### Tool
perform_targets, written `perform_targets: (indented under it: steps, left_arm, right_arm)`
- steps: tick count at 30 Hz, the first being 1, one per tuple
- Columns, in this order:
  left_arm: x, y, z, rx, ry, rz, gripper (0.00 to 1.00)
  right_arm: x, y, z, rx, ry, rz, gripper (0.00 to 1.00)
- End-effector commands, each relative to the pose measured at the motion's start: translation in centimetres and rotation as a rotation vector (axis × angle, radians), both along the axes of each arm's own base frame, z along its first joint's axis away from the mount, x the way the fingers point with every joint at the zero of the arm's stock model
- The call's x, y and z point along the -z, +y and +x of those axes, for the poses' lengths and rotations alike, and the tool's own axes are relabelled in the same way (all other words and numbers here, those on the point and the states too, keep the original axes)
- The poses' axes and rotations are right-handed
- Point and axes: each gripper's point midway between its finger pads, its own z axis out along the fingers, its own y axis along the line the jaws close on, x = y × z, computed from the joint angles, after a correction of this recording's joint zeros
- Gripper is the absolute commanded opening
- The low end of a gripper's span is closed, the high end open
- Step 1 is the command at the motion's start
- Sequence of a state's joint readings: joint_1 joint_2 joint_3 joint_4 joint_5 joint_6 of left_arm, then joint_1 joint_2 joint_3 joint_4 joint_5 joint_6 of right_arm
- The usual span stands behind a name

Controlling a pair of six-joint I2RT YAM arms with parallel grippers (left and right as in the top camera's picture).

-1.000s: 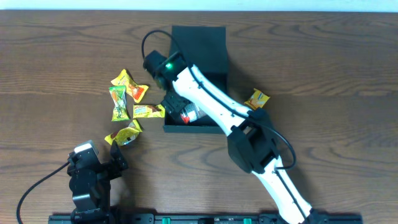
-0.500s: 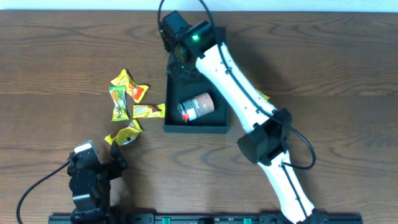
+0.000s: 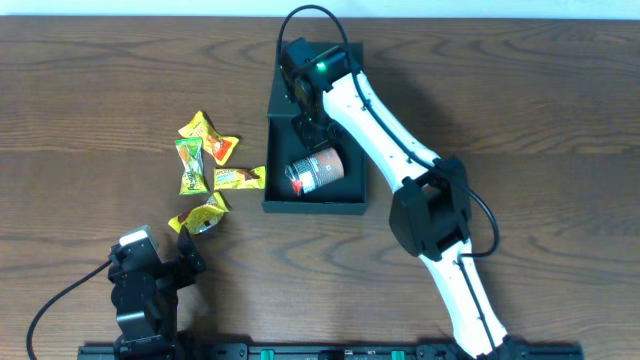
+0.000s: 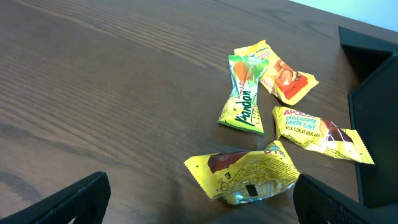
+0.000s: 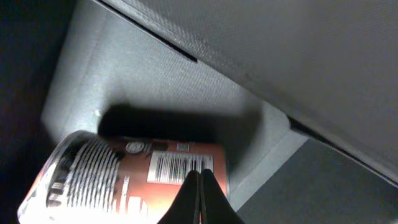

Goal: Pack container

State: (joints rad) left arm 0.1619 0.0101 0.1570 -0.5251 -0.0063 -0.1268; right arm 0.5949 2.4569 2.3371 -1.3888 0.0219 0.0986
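- Container (image 3: 314,207) from overhead: a black box with its flap lid open, standing mid-table, holding a red-topped can (image 3: 318,170) lying on its side.
- The right gripper (image 3: 306,124) reaches down into the box just beyond the can. The left gripper (image 3: 186,258) sits at the near left edge, well apart from the box.
- Four snack packets (image 3: 210,165) lie loose on the brown wooden table (image 3: 500,100), left of the box, one touching its wall.
- Left wrist view: the jaws stand spread wide and empty, with a crumpled yellow packet (image 4: 249,177) between them. Green, orange and brown packets lie farther off, and the box wall is at the right edge. A pale strip shows past the table's far edge.
- Right wrist view: the fingertips (image 5: 199,190) are pressed together with nothing between them, above the can's barcode. Grey box floor and a wall fill the rest.
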Motion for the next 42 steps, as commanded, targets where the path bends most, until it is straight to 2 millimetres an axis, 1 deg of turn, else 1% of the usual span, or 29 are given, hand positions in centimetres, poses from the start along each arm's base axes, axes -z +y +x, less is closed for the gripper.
perform_targets:
  steps: [1, 5, 9, 14, 19, 21, 23, 26, 28, 29, 31, 34, 35, 36, 38, 39, 40, 41, 42]
  left_arm:
    - [0.5, 0.0, 0.0, 0.002, 0.008, 0.005, 0.95]
    - [0.5, 0.0, 0.0, 0.002, 0.008, 0.005, 0.95]
    - [0.5, 0.0, 0.0, 0.002, 0.009, 0.005, 0.95]
    - [0.5, 0.0, 0.0, 0.002, 0.009, 0.005, 0.95]
    - [0.5, 0.0, 0.0, 0.002, 0.008, 0.005, 0.95]
    - [0.5, 0.0, 0.0, 0.001, 0.008, 0.006, 0.95]
    - [0.5, 0.0, 0.0, 0.002, 0.009, 0.005, 0.95]
    - [0.5, 0.0, 0.0, 0.002, 0.009, 0.005, 0.95]
    - [0.5, 0.0, 0.0, 0.002, 0.008, 0.005, 0.95]
    - [0.5, 0.0, 0.0, 0.001, 0.009, 0.005, 0.95]
    - [0.5, 0.0, 0.0, 0.002, 0.008, 0.005, 0.95]
    - [0.5, 0.0, 0.0, 0.002, 0.008, 0.005, 0.95]
    - [0.5, 0.0, 0.0, 0.002, 0.008, 0.005, 0.95]
    - [0.5, 0.0, 0.0, 0.001, 0.009, 0.005, 0.95]
    - [0.5, 0.0, 0.0, 0.002, 0.008, 0.005, 0.95]
    - [0.5, 0.0, 0.0, 0.001, 0.008, 0.006, 0.95]
    - [0.5, 0.0, 0.0, 0.002, 0.008, 0.005, 0.95]
    - [0.5, 0.0, 0.0, 0.002, 0.008, 0.005, 0.95]
    - [0.5, 0.0, 0.0, 0.001, 0.009, 0.005, 0.95]
  right_arm:
    - [1.4, -0.4, -0.4, 0.011, 0.026, -0.017, 0.02]
    - [2.5, -0.8, -1.0, 0.01, 0.048, -0.039, 0.02]
    - [2.9, -1.4, -2.0, 0.022, 0.09, -0.063, 0.02]
    - [2.9, -1.9, -3.0, 0.021, 0.131, -0.087, 0.02]
    - [2.7, -2.8, -4.4, 0.057, 0.185, -0.124, 0.02]
    - [2.6, -3.0, -4.6, 0.057, 0.195, -0.13, 0.02]
    - [2.5, -2.6, -5.3, 0.059, 0.229, -0.108, 0.02]
    - [2.5, -2.7, -5.4, 0.052, 0.233, -0.112, 0.02]
    - [2.0, -2.7, -5.3, 0.052, 0.226, -0.106, 0.02]
    - [1.6, -2.7, -5.1, 0.054, 0.219, -0.1, 0.01]
    - [-0.3, -2.7, -4.6, 0.051, 0.182, -0.078, 0.02]
    - [-4.7, -3.4, -3.6, 0.058, 0.072, -0.052, 0.02]
    - [-6.3, -4.0, -3.2, 0.064, 0.027, -0.055, 0.02]
    - [-8.6, -5.0, -2.7, 0.079, -0.039, -0.055, 0.02]
    - [-11.1, -6.3, -2.3, 0.107, -0.093, -0.03, 0.02]
    - [-11.9, -7.1, -2.1, 0.125, -0.109, -0.02, 0.02]
    - [-12.3, -7.8, -2.1, 0.139, -0.114, -0.017, 0.02]
    - [-12.4, -8.5, -2.0, 0.153, -0.11, -0.019, 0.02]
    - [-12.0, -8.9, -2.1, 0.164, -0.093, -0.017, 0.02]
